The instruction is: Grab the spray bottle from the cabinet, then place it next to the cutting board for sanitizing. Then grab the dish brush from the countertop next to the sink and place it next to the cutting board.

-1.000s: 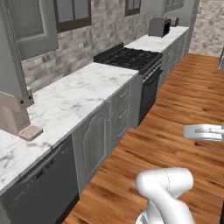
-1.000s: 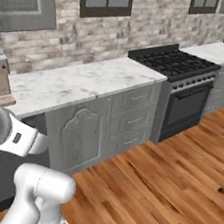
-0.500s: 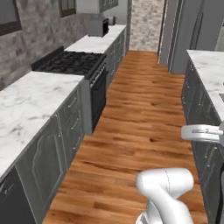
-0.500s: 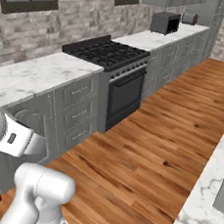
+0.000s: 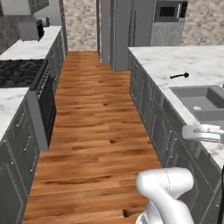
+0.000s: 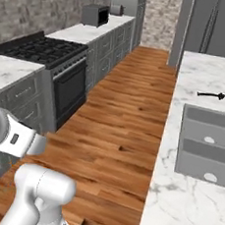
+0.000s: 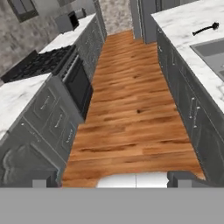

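The dish brush (image 5: 179,76) (image 6: 210,95) (image 7: 205,29) is a small black brush lying flat on the white marble countertop (image 5: 175,59) (image 6: 203,70) (image 7: 183,22), just beyond the sink. The grey recessed sink (image 5: 197,98) (image 6: 204,145) (image 7: 210,48) is set into that countertop on the right. In the hand view my gripper (image 7: 111,179) is open with nothing between its fingertips (image 7: 179,177); it hangs over the floor, far short of the brush. The spray bottle, the cabinet and the cutting board are out of view.
A wooden floor aisle (image 5: 96,113) runs ahead between two rows of grey base cabinets. On the left stand a black stove (image 5: 17,72) (image 6: 37,51) and a dark toaster (image 5: 30,29) (image 6: 95,15). A tall grey fridge (image 5: 122,30) stands to the right of the far end.
The whole picture has swung to the right, so the camera has moved. The left counter and stove slid aside, and the right countertop with sink and brush came into view. The gripper stays open.
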{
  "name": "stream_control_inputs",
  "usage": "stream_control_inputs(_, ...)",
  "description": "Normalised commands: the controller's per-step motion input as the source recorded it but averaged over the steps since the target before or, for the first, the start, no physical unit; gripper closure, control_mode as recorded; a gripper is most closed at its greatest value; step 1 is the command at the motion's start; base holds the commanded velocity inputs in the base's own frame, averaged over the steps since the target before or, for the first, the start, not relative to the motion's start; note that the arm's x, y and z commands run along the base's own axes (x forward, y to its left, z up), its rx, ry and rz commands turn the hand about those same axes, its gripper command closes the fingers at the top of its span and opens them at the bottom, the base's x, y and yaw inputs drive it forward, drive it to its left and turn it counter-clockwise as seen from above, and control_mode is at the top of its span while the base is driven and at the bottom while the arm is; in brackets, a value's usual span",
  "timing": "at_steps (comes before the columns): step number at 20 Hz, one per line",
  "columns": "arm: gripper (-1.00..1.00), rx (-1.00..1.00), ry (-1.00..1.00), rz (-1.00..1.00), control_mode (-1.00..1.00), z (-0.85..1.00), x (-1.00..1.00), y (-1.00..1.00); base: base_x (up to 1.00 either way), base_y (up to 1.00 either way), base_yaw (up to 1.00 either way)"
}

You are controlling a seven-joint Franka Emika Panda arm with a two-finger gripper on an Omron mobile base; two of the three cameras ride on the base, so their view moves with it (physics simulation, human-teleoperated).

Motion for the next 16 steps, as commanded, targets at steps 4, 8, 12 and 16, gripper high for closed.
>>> stream_control_inputs(4, -1.0, 0.0, 0.0, 0.0, 1.0, 0.0, 0.0, 0.0, 0.37, 0.09, -0.56)
stream_control_inputs(8, -1.0, 0.0, 0.0, 0.0, 1.0, 0.0, 0.0, 0.0, 0.43, 0.05, -0.43)
stream_control_inputs(12, -1.0, 0.0, 0.0, 0.0, 1.0, 0.0, 0.0, 0.0, 0.34, 0.63, -0.32)
stream_control_inputs(16, -1.0, 0.0, 0.0, 0.0, 1.0, 0.0, 0.0, 0.0, 0.24, 0.8, -0.33)
